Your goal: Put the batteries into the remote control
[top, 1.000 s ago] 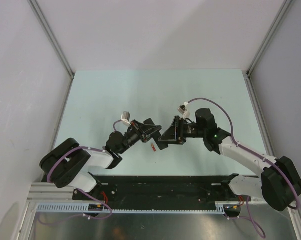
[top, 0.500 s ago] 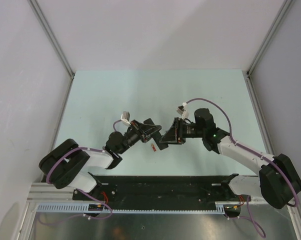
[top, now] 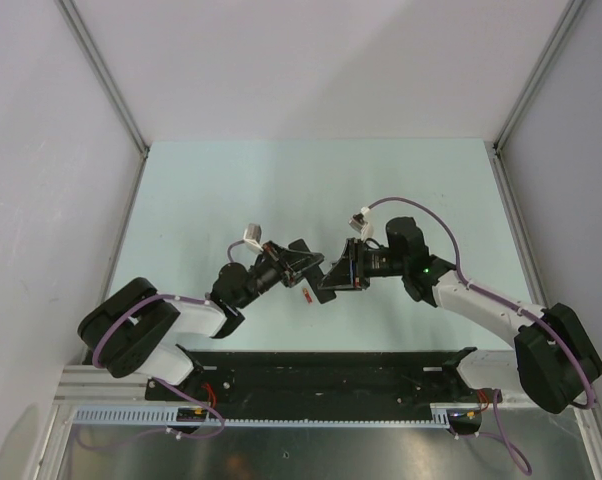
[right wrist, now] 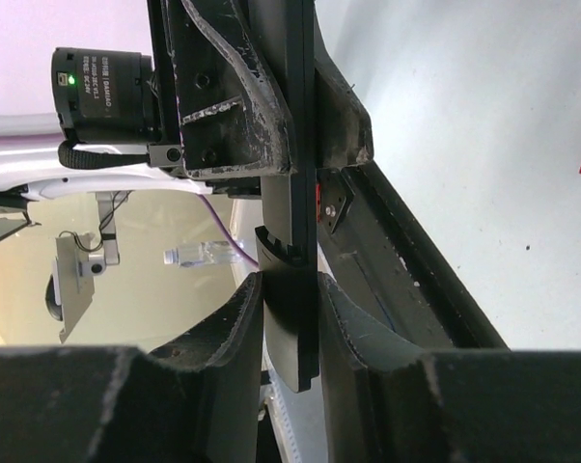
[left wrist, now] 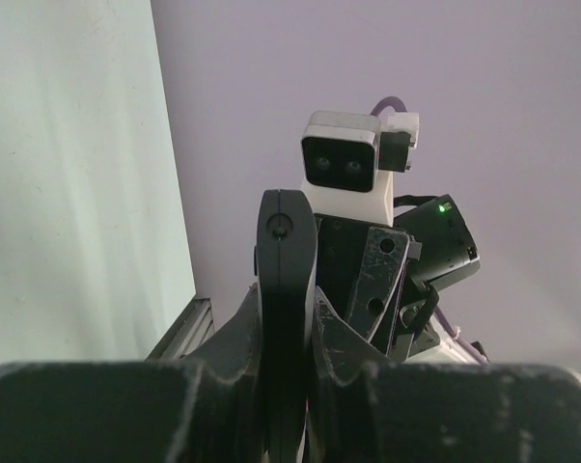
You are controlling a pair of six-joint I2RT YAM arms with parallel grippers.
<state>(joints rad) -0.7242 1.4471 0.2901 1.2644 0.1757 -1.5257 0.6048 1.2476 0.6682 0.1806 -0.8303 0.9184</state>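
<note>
Now both arms meet over the middle of the counter (top: 231, 190), and the remote control (right wrist: 292, 241) is up in the air between them, not lying down. The left end effector (top: 303, 266) is closed on 1 end of the black bar, and the right end effector (top: 334, 277) is closed on the other end, so the 2 share it. In the right wrist view the bar runs straight up between the right fingers (right wrist: 242, 328), and the left arm pinches it higher up. In the left wrist view you only see its thin edge. I think they hold it like this to slide the cover off the battery slot. I cannot see the slot here, so I cannot tell which way it faces or if anything is in it. Just 1 red-orange battery (top: 308, 293) lies on the counter right below the end effectors, near them but not touching. I see no blue ones in any view. So the loading looks not yet begun, and that small battery may roll when it is picked up.
</note>
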